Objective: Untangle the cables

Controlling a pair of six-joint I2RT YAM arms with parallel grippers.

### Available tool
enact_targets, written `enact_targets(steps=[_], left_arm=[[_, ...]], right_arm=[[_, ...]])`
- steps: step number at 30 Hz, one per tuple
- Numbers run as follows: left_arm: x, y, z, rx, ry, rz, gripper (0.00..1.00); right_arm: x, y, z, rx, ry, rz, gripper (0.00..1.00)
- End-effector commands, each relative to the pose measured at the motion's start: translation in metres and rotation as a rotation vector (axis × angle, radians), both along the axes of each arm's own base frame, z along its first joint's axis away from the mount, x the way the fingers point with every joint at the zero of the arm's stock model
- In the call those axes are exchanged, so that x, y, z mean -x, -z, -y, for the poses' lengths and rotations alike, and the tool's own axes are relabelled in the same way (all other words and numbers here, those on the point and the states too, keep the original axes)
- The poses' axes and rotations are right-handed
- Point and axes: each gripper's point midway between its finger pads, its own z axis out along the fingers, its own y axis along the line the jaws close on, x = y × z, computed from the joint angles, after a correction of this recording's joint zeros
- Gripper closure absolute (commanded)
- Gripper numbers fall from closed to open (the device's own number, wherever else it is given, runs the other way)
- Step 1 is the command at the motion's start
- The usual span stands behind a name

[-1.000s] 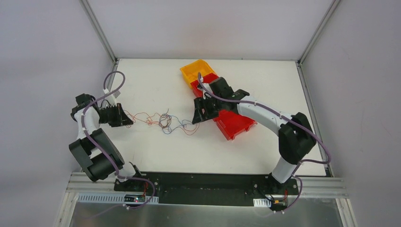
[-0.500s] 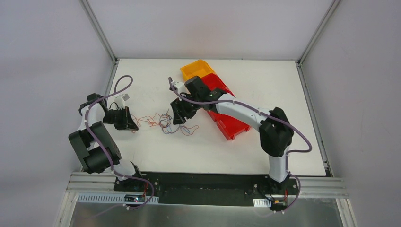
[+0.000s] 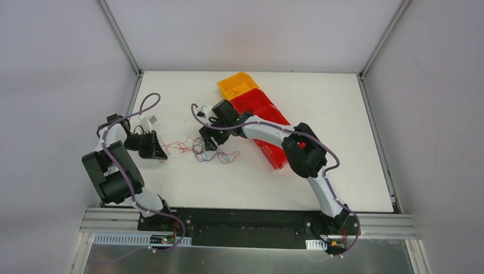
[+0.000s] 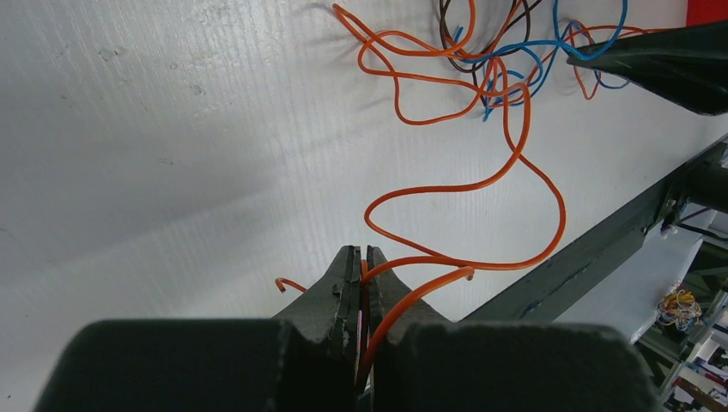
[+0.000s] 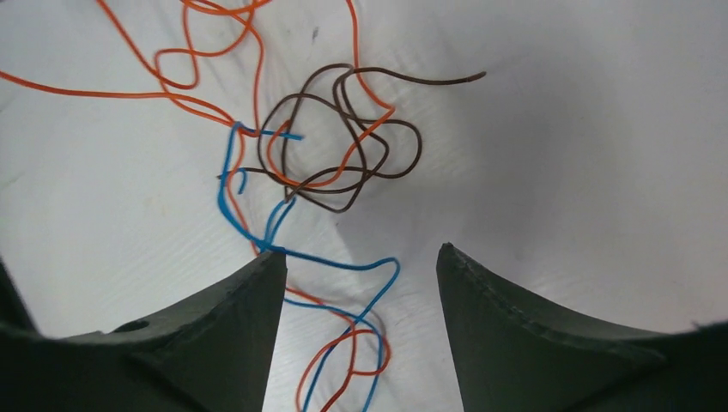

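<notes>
The thin, soft wires (image 3: 200, 147), orange, blue and dark brown, lie knotted on the white desk (image 3: 319, 103) between both arms. They look very light and springy, so one pull may drag the whole knot. The left tool (image 4: 360, 257) is clenched on one orange wire (image 4: 522, 120). The right tool (image 5: 360, 253), released wide, hangs over the blue wire, which I think is a good place to pinch.
</notes>
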Motion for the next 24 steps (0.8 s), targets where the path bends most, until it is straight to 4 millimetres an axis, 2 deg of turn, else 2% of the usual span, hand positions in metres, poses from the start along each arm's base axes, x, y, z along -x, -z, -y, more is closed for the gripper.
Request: enact_targets(steps=[1,2,4,6,7,10,11,15,19,21,24], left_arm=[[0.001,-0.005,-0.004,-0.014,-0.005,-0.017,1.00],[0.000,-0.006,-0.004,-0.019,-0.006,-0.016,1.00],[-0.001,-0.007,-0.006,-0.026,-0.006,-0.011,1.00],[-0.002,-0.008,-0.008,-0.037,-0.008,-0.010,1.00],[-0.003,-0.008,-0.010,-0.050,-0.009,-0.011,1.00],[-0.005,-0.001,-0.027,-0.129,-0.028,-0.038,1.00],[-0.006,0.003,-0.034,-0.166,-0.034,-0.049,1.00],[-0.001,0.018,-0.058,-0.283,-0.033,-0.101,1.00],[0.006,0.034,-0.078,-0.346,-0.035,-0.162,1.00],[0.007,0.040,-0.088,-0.372,-0.050,-0.184,1.00],[0.010,0.048,-0.105,-0.406,-0.066,-0.215,1.00]], right_arm=[[-0.028,0.003,-0.017,-0.017,-0.039,0.172,0.37],[-0.030,0.006,-0.017,-0.010,-0.047,0.191,0.44],[-0.034,0.004,-0.015,-0.006,-0.056,0.227,0.72],[-0.033,-0.011,-0.012,-0.029,-0.067,0.259,0.97],[-0.029,-0.028,-0.011,-0.055,-0.077,0.278,1.00],[-0.016,-0.095,-0.007,-0.176,-0.110,0.349,1.00],[-0.018,-0.120,-0.004,-0.215,-0.082,0.392,1.00],[-0.034,-0.248,0.019,-0.390,0.085,0.545,1.00],[-0.050,-0.375,0.065,-0.578,0.259,0.673,1.00],[-0.052,-0.419,0.088,-0.641,0.319,0.719,1.00],[-0.052,-0.470,0.120,-0.721,0.393,0.776,1.00]])
